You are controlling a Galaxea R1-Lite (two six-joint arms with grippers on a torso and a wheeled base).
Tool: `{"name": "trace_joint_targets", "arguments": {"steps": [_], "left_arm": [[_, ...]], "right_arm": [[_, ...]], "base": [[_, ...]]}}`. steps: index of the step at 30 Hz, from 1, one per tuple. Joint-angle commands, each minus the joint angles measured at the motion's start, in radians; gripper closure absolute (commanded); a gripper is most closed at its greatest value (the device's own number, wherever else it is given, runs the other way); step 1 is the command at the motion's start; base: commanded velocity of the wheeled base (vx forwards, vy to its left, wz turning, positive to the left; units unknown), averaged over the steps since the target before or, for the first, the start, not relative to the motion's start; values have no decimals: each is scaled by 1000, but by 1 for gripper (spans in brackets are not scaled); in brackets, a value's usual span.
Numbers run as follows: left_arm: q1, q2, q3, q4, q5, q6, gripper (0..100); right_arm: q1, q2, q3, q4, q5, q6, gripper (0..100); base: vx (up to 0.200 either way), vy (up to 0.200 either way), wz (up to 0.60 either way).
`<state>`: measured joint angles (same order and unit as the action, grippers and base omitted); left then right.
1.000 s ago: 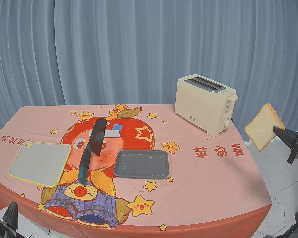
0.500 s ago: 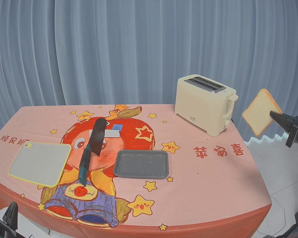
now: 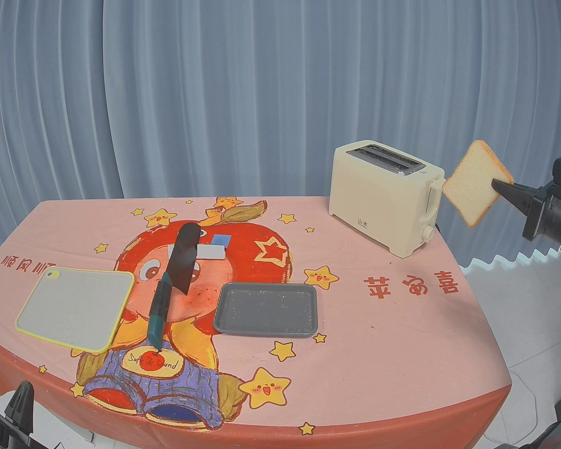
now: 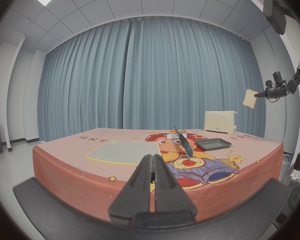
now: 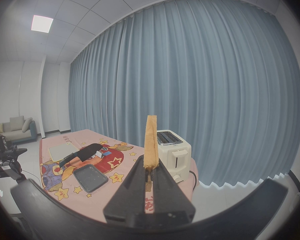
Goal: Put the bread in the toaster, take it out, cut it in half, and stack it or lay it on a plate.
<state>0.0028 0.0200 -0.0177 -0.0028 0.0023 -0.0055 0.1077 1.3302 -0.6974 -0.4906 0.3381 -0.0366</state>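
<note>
Head view: bread (image 3: 477,183) is held aloft, clamped at one edge by the right gripper (image 3: 496,184), just beside the toaster (image 3: 383,194) on its lever side; plate (image 3: 266,330), knife (image 3: 168,282) and board (image 3: 75,307) are laid on the table (image 3: 386,344), well apart from it. Left wrist view: the left gripper (image 4: 152,157) is seen with fingers pressed together, off the table's near edge; right wrist view: the bread is seen edge-on, upright in the grip.

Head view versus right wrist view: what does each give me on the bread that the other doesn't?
Head view: the bread seen broad-face on, tilted, out past the lever end of the toaster, not over the slots. Right wrist view: the slice edge-on, clamped upright in the right pincer. Both: toaster, grey tray, knife and cutting board.
</note>
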Motion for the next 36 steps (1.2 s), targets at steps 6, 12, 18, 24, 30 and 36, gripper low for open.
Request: {"name": "trace_joint_targets", "arguments": {"steps": [6,12,18,24,30,36], "left_arm": [[0,1,18,0,1,-1,100],[0,1,18,0,1,-1,100],[0,1,18,0,1,-1,100],[0,1,18,0,1,-1,100],[0,1,18,0,1,-1,100],[0,1,18,0,1,-1,100]], "right_arm": [[1,150,-132,-3,1,0,100],[3,216,-192,-8,1,-2,100],[3,284,-289,0,1,-2,100],[12,369,-416,6,1,-2,100],[21,457,-521,6,2,-3,100],[33,567,-633,6,2,-3,100]], "base": [[0,0,0],[0,0,0],[0,0,0],[0,0,0],[0,0,0],[0,0,0]]}}
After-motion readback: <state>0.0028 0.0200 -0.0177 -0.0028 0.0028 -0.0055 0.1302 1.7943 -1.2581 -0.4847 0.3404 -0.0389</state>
